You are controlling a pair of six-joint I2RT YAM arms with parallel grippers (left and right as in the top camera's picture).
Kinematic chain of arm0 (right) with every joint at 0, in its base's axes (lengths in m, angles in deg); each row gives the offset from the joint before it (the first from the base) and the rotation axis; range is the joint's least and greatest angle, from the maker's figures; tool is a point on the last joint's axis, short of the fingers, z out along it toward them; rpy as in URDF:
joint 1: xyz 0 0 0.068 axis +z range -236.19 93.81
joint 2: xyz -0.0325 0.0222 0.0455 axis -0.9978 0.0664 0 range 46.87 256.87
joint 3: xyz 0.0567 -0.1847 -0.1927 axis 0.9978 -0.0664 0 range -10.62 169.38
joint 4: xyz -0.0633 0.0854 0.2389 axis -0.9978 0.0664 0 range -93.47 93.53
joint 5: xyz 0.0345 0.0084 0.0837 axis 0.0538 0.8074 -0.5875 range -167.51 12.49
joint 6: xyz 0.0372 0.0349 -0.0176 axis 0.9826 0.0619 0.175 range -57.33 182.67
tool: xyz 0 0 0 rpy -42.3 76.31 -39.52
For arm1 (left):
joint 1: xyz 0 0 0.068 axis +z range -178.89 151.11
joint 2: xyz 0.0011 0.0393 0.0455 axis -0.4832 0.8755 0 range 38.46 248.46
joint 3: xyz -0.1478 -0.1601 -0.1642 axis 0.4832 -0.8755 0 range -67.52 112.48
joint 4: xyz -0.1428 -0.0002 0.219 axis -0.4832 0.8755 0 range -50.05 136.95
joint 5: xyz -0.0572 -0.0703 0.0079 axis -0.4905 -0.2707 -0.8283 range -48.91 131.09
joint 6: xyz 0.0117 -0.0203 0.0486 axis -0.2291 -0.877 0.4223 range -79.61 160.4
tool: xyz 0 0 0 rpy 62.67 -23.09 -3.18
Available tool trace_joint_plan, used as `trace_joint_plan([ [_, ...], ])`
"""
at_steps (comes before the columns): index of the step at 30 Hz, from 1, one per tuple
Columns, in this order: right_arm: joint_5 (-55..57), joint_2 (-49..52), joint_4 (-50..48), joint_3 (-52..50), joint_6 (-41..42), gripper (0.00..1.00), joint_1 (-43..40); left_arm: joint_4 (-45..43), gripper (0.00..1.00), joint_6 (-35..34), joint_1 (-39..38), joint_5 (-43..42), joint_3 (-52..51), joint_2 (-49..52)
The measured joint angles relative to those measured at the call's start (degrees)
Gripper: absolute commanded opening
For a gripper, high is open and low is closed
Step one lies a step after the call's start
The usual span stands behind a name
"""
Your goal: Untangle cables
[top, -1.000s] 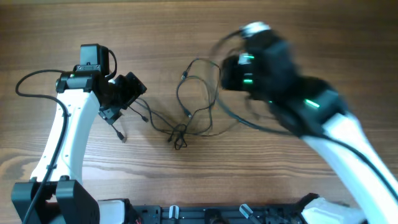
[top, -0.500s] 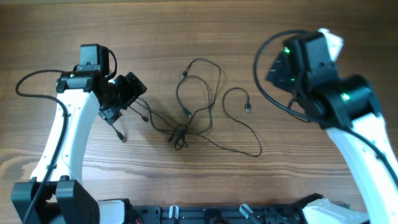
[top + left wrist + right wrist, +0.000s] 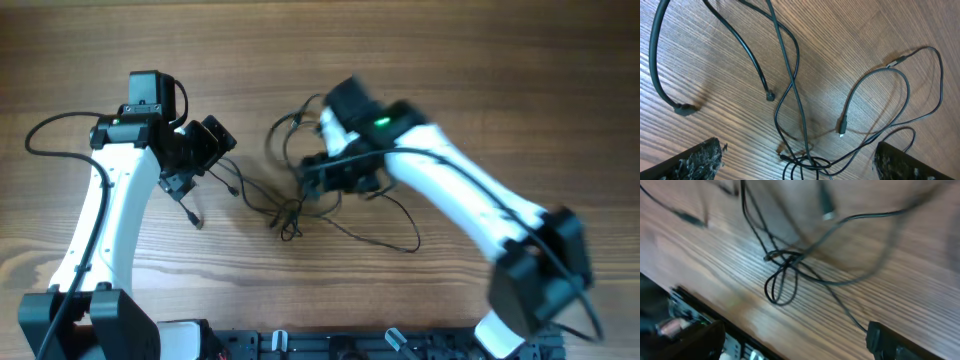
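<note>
The right tool [image 3: 335, 172], blurred, hangs over the middle of the cables [image 3: 289, 213]. Its jaws are spread wide with nothing between them, and its white arm stretches in diagonally from the near right corner. The left tool [image 3: 198, 150] is likewise wide open and empty, angled toward the cables' left ends, its arm rising from the near left edge. The cables lie knotted together on the wooden tabletop [image 3: 450, 60].

The right arm [image 3: 450, 195] overhangs the cables [image 3: 289, 217]; bare table [image 3: 300, 40] lies beyond them.
</note>
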Motion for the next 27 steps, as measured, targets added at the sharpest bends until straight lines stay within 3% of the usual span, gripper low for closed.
trace_joint_plan([
  [7, 0.2, 8.8, -4.7, 0.0, -0.2, 0.95, 8.4, 0.0, 1.00, 0.0, 0.0, 0.0, 0.0, 0.0],
  [8, 0.4, 9.7, -4.9, 0.0, -0.2, 0.88, 9.0, 0.0, 1.00, 0.0, 0.0, 0.0, 0.0, 0.0],
  [10, 0.6, 11.0, -5.0, -0.1, 0.1, 0.61, 9.6, 0.0, 1.00, 0.0, 0.0, 0.0, 0.0, 0.0],
  [11, 0.7, 11.4, -5.0, -0.1, -0.1, 0.54, 9.7, 0.0, 1.00, 0.0, 0.0, 0.0, 0.0, 0.0],
  [14, 1.1, 12.7, -5.2, -0.2, 0.6, 0.09, 9.7, 0.0, 1.00, 0.0, 0.0, 0.0, 0.0, 0.0],
  [15, 1.2, 12.8, -5.3, -0.2, 0.3, 0.05, 9.7, 0.0, 1.00, 0.0, 0.0, 0.0, 0.0, 0.0],
  [24, 1.8, 12.9, -1.7, 0.5, 2.2, 0.04, 9.6, 0.0, 1.00, 0.0, 0.0, 0.0, 0.0, 0.0],
  [27, 3.5, 11.3, 2.2, 2.6, 2.4, 0.04, 9.0, 0.0, 0.85, 0.2, 0.0, 0.0, 0.0, 0.0],
])
